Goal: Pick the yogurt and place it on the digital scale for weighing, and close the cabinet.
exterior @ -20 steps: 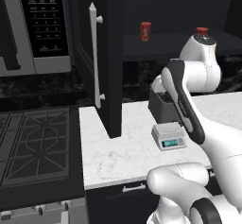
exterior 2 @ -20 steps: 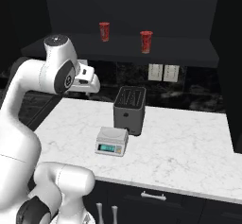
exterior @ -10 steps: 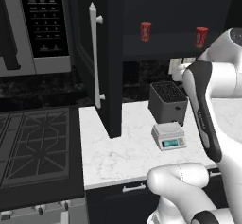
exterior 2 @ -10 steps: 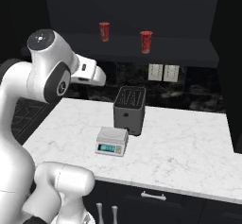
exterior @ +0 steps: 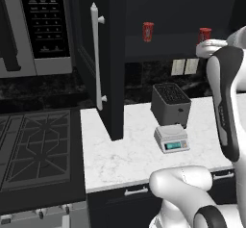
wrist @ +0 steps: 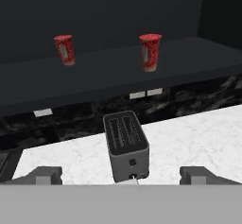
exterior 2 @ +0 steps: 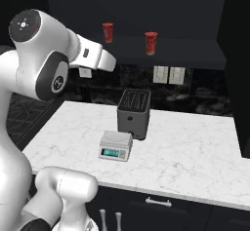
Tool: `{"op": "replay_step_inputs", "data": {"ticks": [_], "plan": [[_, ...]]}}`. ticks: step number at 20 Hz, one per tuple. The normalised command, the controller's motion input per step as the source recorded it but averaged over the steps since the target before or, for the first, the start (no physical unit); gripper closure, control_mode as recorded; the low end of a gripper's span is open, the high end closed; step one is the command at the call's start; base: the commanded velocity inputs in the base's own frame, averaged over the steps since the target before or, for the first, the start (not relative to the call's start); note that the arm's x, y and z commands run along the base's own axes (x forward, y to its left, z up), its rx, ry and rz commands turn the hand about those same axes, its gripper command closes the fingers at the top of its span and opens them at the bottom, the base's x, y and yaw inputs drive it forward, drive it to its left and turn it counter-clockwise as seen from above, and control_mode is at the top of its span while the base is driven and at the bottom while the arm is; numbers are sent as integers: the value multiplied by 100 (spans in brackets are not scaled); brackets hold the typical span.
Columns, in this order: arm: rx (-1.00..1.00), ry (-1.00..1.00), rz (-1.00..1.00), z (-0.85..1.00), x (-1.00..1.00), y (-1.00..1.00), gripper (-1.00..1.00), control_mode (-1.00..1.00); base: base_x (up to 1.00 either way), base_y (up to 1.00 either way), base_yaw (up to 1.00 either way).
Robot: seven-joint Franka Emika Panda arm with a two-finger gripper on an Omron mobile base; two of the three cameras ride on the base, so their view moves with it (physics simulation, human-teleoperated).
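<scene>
Kitchen scene, with the black toaster (exterior 2: 134, 113) as the reference landmark.

The cabinet (exterior: 110, 54) is the largest item: a tall black wall unit above and behind the toaster. Its left door stands swung out over the white marble counter (exterior 2: 195, 152), the long silver bar handle (exterior: 96, 56) facing the left base camera. The open interior exposes a dark shelf (wrist: 118, 72) running above the toaster.

The microwave (exterior: 45, 27) hangs to the left of the open door, well apart from the toaster, with the stove grates (exterior: 33, 147) below it.

The robot arm (exterior 2: 44, 64) rises beside the counter, its forearm reaching toward the shelf at a height well above the toaster.

The toaster stands on the counter near the back wall, below two pale wall outlets (exterior 2: 168, 75).

The digital scale (exterior 2: 115, 145) sits on the counter just in front of the toaster, toward its left in the right base view, display lit teal and platform bare.

The yogurt (wrist: 150, 52) stands upright on the shelf, above the toaster and slightly to its right in the hand view. A slimmer red container (wrist: 64, 49) stands on the same shelf, well to the left.

The gripper (wrist: 118, 176) hovers above the toaster with its fingers (wrist: 45, 175) spread wide and nothing between them.
</scene>
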Motion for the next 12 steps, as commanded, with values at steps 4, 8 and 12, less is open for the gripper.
{"op": "replay_step_inputs", "data": {"ticks": [4,8,12], "plan": [[2,-2,-2,32,5,-28,-100,-100,0,0,0],[0,-10,-6,18,17,-25,-100,-100,0,0,0],[0,-12,-10,0,17,-28,-100,-100,0,0,0]]}}
